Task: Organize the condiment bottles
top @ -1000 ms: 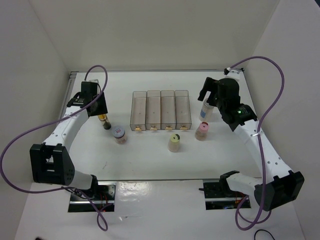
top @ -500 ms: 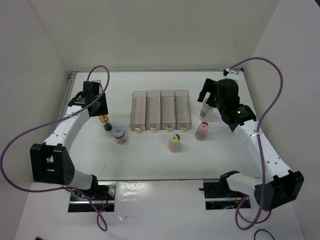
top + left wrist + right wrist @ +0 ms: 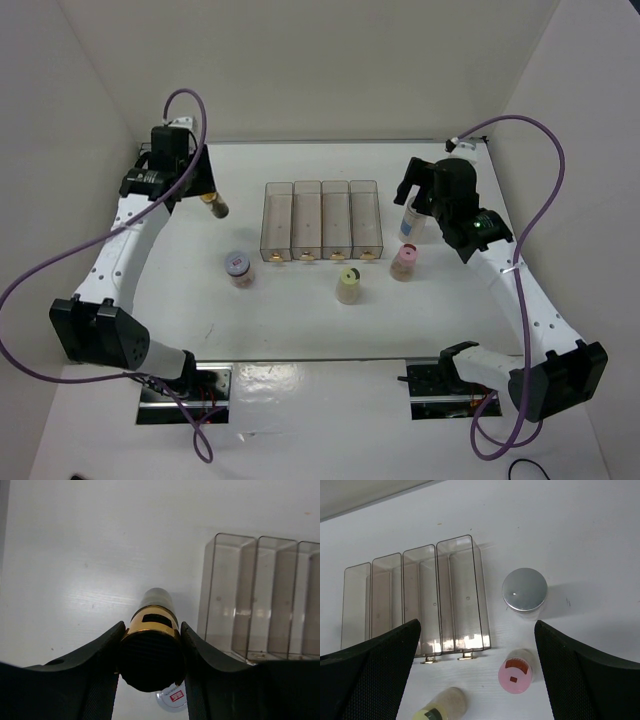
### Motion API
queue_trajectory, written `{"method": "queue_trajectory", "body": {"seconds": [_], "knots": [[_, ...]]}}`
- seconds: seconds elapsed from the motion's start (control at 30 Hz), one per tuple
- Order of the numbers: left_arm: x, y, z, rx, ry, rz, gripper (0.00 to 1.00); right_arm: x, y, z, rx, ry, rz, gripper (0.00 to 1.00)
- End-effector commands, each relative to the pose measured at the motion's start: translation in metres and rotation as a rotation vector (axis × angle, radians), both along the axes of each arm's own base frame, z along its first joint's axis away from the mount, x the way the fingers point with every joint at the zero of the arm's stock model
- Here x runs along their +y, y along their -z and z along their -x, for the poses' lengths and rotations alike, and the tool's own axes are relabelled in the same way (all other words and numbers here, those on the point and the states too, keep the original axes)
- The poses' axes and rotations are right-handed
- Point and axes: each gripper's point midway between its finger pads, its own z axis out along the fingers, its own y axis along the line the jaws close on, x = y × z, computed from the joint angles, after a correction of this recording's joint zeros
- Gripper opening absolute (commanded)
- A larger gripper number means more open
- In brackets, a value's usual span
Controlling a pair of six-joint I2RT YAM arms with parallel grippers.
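My left gripper (image 3: 207, 196) is shut on the slim black-capped amber bottle (image 3: 213, 204) (image 3: 151, 650) and holds it in the air left of the clear rack (image 3: 322, 221). The white-lidded brown jar (image 3: 238, 267) stands on the table below it and peeps out under the held bottle in the left wrist view (image 3: 172, 700). The cream jar with the dark-dotted lid (image 3: 348, 285) (image 3: 441, 709) and the pink jar (image 3: 404, 262) (image 3: 515, 671) stand in front of the rack. The grey-lidded blue-labelled jar (image 3: 410, 221) (image 3: 524, 591) stands right of the rack. My right gripper (image 3: 420, 200) hangs open above it.
The clear four-slot rack (image 3: 415, 600) (image 3: 260, 595) lies in the middle of the white table, with nothing seen in its slots. White walls close in the left, back and right sides. Purple cables loop off both arms.
My left gripper has lifted the amber bottle off the table and carried it back and up, away from the white-lidded jar. The right arm has not moved.
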Motion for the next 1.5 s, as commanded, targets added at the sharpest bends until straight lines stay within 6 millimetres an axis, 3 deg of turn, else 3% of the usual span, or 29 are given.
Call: {"method": "queue_trajectory", "body": {"seconds": [0.0,0.3,0.47,1.27,1.47], "knots": [[-0.027,-0.038,-0.018,-0.092,0.097,0.031,0.23,0.0,-0.005,-0.005,-0.026,-0.001,-0.005,0.99],[-0.1,-0.054,-0.043,-0.11,0.229,-0.023,0.23,0.005,0.007,-0.018,0.016,-0.017,0.02,0.99],[-0.128,-0.035,-0.051,-0.063,0.272,-0.064,0.24,0.004,0.007,-0.018,0.016,-0.021,0.028,0.99],[-0.156,0.035,-0.07,0.041,0.292,-0.09,0.24,0.004,0.019,-0.025,0.044,-0.025,0.04,0.99],[-0.159,0.052,-0.073,0.065,0.294,-0.084,0.24,0.006,0.01,-0.027,0.026,-0.033,0.03,0.99]]}}
